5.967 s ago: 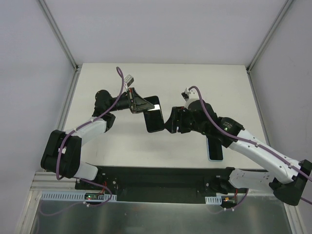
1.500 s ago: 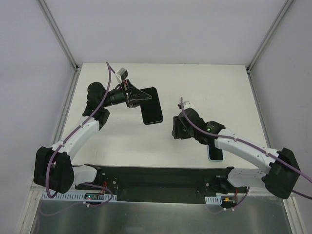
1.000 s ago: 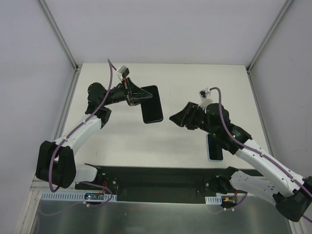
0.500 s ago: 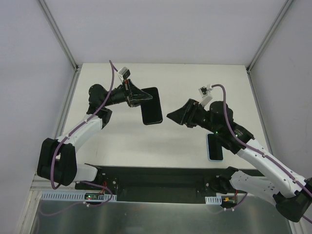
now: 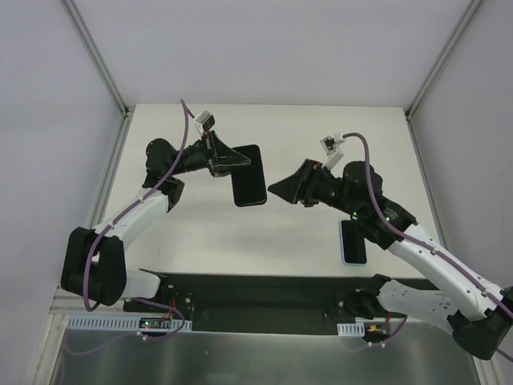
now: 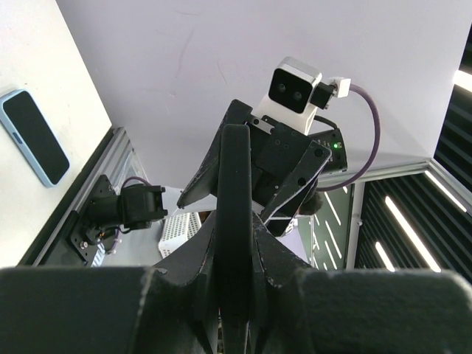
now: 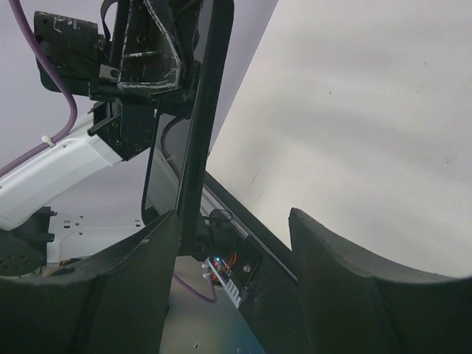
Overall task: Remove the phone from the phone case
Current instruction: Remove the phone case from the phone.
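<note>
Since a second and a half ago the right arm (image 5: 417,249) has lifted and turned toward the left arm (image 5: 136,216), which has hardly shifted and holds the phone (image 5: 249,175) in the air over the middle of the table (image 5: 321,136), its free end offered rightward. Well apart at the near right, another phone, with a pale blue edge (image 5: 353,241), lies flat on the table with nothing gripping it, and I judge the held phone still in its case. The left fingers (image 5: 227,160) are clamped on the phone's left end, while the right fingers (image 7: 110,295) stand apart near its free end, seemingly ready to take it.
</note>
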Controlling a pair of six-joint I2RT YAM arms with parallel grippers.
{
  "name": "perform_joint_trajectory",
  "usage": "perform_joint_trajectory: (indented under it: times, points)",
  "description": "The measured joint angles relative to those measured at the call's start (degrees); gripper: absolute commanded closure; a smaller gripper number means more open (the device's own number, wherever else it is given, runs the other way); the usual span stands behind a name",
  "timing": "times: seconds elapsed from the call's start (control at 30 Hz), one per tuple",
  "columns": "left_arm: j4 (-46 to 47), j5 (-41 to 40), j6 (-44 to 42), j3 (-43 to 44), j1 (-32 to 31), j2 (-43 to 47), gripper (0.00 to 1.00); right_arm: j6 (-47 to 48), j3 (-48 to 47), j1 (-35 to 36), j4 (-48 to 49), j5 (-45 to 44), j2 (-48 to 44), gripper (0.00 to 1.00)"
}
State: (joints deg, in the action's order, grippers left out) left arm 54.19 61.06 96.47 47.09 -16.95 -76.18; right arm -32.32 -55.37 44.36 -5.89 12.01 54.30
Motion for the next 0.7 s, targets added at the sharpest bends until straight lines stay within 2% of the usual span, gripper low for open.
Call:
perform_joint_trajectory:
  times: [0.5,0.7]
  points:
    - [-0.15,0.52,-1.31,0.00,0.09,0.00,1.00,1.11,-0.35,1.27,-0.52,0.59,2.38,0.37]
    - [-0.57,0.50,-1.64,0.00,0.17,0.00,1.00,2.95,-2.60,3.17,-3.63,-2.60,4.11,0.38]
